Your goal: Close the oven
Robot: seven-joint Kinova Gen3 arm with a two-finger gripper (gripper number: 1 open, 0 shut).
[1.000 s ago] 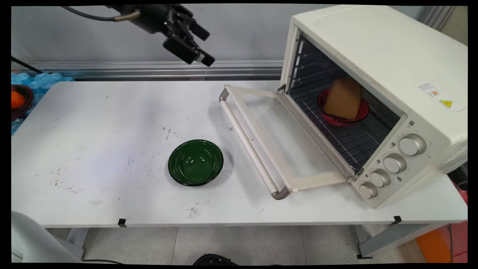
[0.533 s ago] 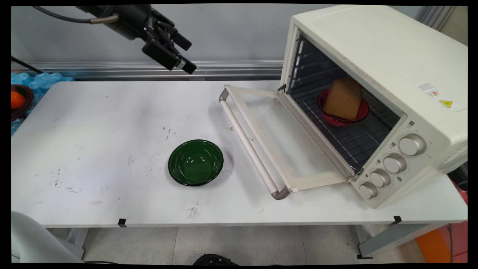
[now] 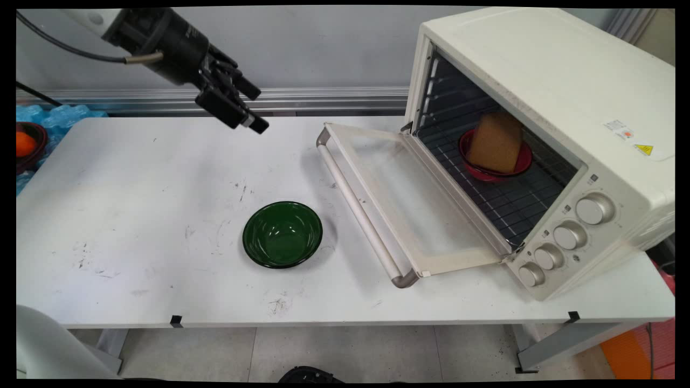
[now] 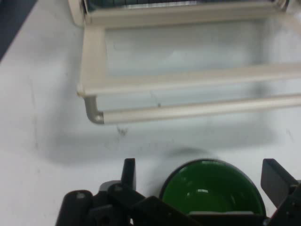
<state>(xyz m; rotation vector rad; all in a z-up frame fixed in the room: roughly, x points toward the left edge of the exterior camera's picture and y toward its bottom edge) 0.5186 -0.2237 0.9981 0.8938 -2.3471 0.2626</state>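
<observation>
A black two-finger gripper hangs in the air above the far side of a white table, up and to the left of a green bowl. Its fingers are spread apart and hold nothing. From the camera on the hand, the green bowl shows between the two fingers, low in the view, with bare table around it.

The green bowl sits upright and empty on the table, a little toward the near edge. It touches nothing. Just to the right of the bowl lies the open door of a cream toaster oven, folded down flat over the table. The door's long pale handle is the part nearest the bowl, with a gap of table between them. In the hand view the door and its handle lie beyond the bowl.

Further right of the bowl, inside the oven, a red bowl rests on the wire rack. A tan, spongy block stands tilted in the red bowl. Four round knobs line the oven's front, to the right of the door.

Far left of the green bowl, past the table's edge, a dark bowl holds something orange, beside crumpled blue plastic.
</observation>
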